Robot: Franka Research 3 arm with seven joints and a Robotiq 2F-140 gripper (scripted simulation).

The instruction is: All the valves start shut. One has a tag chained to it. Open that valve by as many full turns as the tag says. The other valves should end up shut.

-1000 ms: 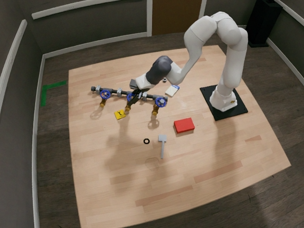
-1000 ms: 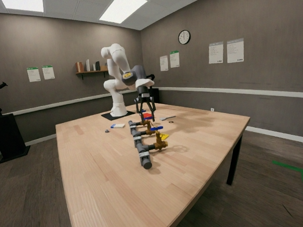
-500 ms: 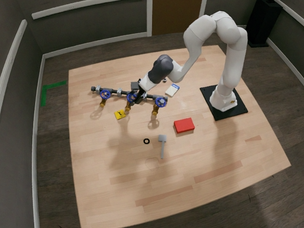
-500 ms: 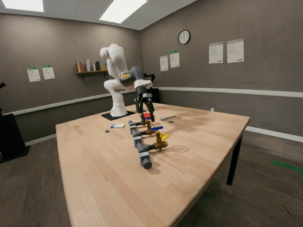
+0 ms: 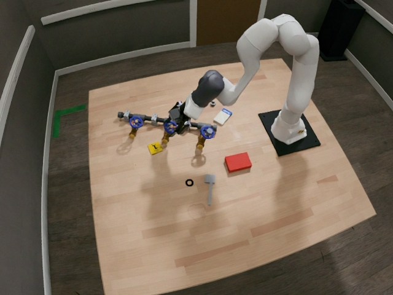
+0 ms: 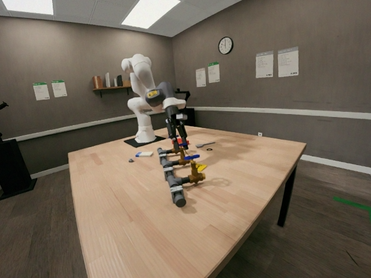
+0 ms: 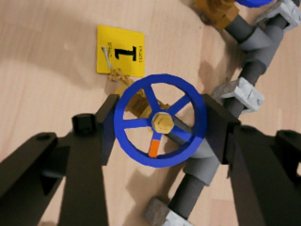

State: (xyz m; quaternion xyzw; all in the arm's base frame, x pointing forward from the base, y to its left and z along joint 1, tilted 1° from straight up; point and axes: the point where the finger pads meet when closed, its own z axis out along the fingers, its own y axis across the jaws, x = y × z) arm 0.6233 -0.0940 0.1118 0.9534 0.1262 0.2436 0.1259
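Observation:
A grey pipe (image 5: 158, 120) carries three brass valves with blue handwheels. My gripper (image 7: 158, 108) is shut on the rim of the middle handwheel (image 7: 160, 121), one finger pad on each side. Its orange mark (image 7: 153, 149) points toward the lower edge of the wrist view. A yellow tag (image 7: 120, 57) printed with "1" lies on the table and hangs by a chain from this middle valve (image 5: 167, 129). The left valve (image 5: 139, 119) and the right valve (image 5: 207, 131) stand apart from my fingers. In the exterior view my gripper (image 6: 179, 145) comes down onto the pipe from above.
A red block (image 5: 237, 161), a grey scraper-like tool (image 5: 209, 187) and a small black ring (image 5: 188, 185) lie in front of the pipe. A white card with a blue end (image 5: 222, 116) and a small dark nut (image 5: 212, 102) lie behind it. My base plate (image 5: 288, 131) is at the right.

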